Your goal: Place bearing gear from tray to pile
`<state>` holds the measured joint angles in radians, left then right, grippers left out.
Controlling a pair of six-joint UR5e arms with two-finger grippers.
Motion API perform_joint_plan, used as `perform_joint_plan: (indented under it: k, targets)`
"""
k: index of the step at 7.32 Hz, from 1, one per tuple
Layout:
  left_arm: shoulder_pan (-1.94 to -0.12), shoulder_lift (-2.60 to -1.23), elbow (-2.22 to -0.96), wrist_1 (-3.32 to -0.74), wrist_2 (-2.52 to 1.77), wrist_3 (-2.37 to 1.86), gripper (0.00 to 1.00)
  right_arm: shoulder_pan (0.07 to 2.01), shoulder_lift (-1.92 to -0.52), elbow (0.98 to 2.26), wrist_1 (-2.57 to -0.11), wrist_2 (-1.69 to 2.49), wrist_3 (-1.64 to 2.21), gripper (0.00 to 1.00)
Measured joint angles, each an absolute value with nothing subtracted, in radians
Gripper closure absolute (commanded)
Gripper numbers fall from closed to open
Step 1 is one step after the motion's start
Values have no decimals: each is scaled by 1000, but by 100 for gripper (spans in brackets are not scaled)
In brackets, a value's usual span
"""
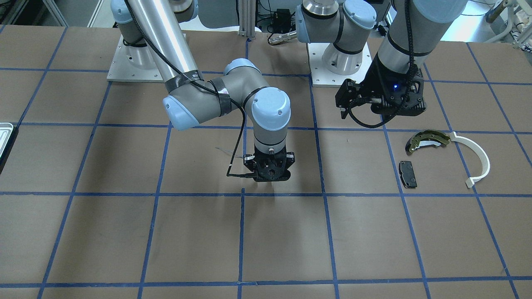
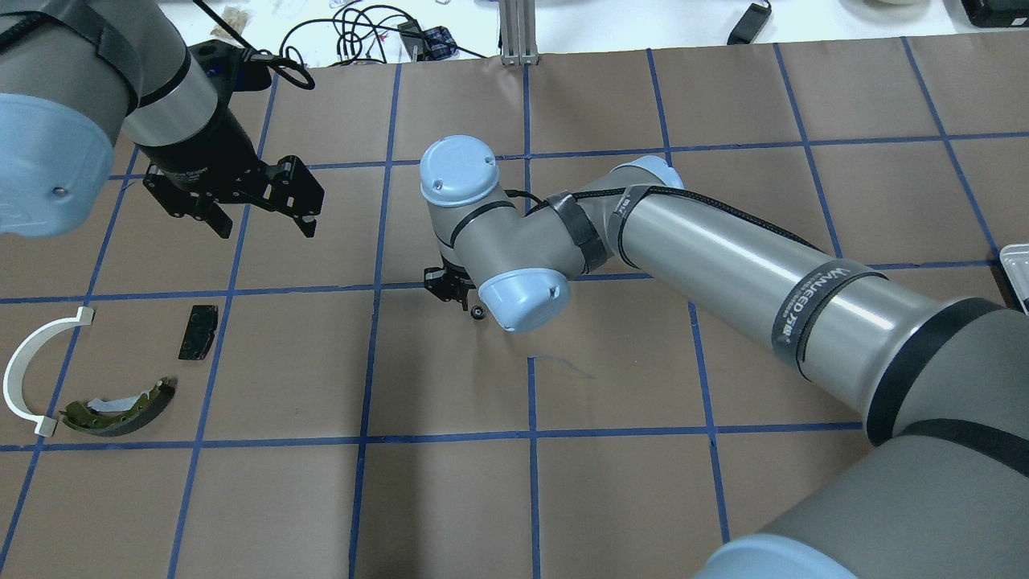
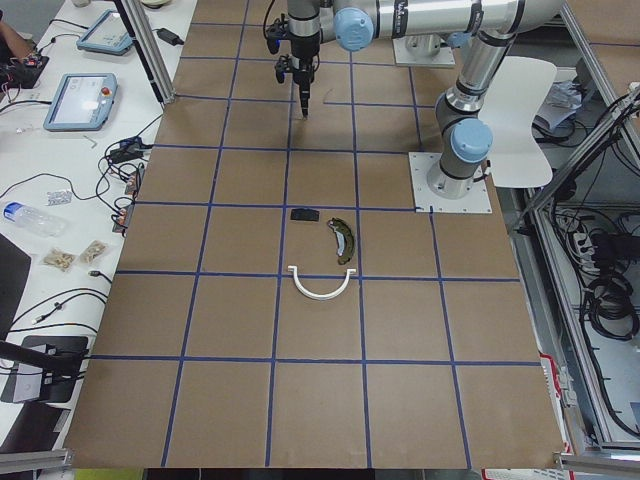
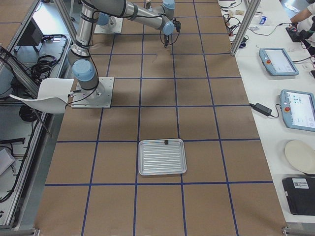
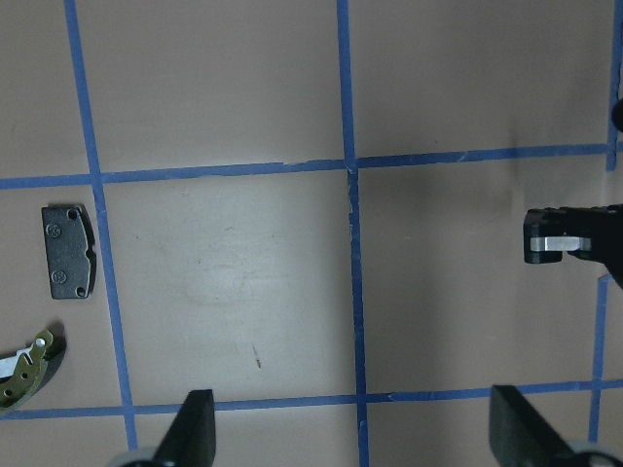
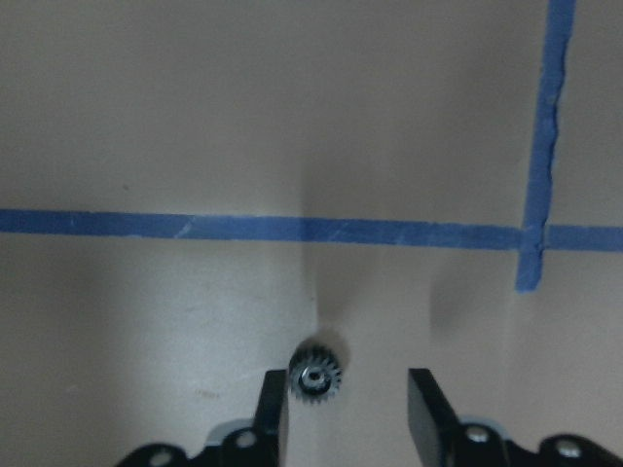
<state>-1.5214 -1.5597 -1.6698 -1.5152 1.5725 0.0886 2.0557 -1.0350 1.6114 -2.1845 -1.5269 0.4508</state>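
Right wrist-mounted view: small dark toothed bearing gear [image 6: 316, 373] lies released between 2 parted fingers [image 6: 273, 409] of right gripper [image 6: 348, 389]; left gripper [image 5: 352, 409] spread wide.

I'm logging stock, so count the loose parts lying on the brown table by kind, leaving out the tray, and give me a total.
bearing gear: 1
brake shoe: 1
white plastic arc: 1
black pad: 1
Total: 4

a small dark part [image 4: 166, 142] sits at the far rim of the tray [image 4: 162, 162].
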Motion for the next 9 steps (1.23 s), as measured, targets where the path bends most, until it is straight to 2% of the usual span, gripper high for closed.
perform_joint_plan:
  k: [2,5,9]
  targets:
    - [-1521,-1582,-1669,-1498,1570,77,0,1916,-1147,1607,-2082,-1527,292,0]
    - [-1625,-1690,-1668,-1368,1567,-4,0,1552,-1319,1611,-1869,-1540,-296,0]
    - [-1796,-1902,-1669,-1198,1562,-92,0,1090,-1357,1612,-1829,-1595,-1033,3]
